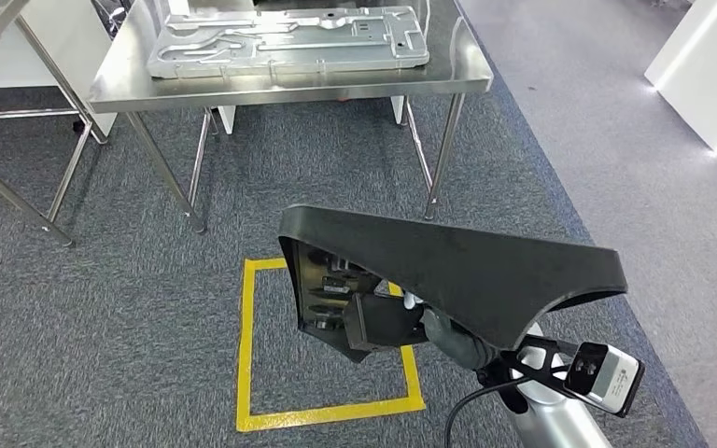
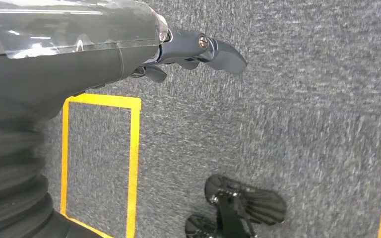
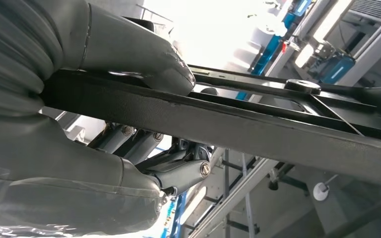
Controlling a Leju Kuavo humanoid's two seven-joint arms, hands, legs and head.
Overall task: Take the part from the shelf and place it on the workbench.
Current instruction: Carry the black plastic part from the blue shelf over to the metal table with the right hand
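The right hand [image 1: 401, 322] was clamped on the black part [image 1: 467, 271], thumb on one face and fingers under its edge, carrying it low over the carpet by the yellow floor square [image 1: 247, 345], well short of the steel workbench [image 1: 289, 89]. The risk: a long, broad panel gripped near one end could twist or slip. A grey metal plate [image 1: 289, 42] already covered most of the bench, so landing room looked tight. The left hand [image 2: 198, 49] hung empty, fingers loosely curled.

Bright, even overhead light in the head view, glare on the steel desk [image 1: 289, 89] and soft shadows beneath it. The carpet [image 2: 287, 124] looks sharp in the left wrist view. The right wrist view's background is partly blown out white.
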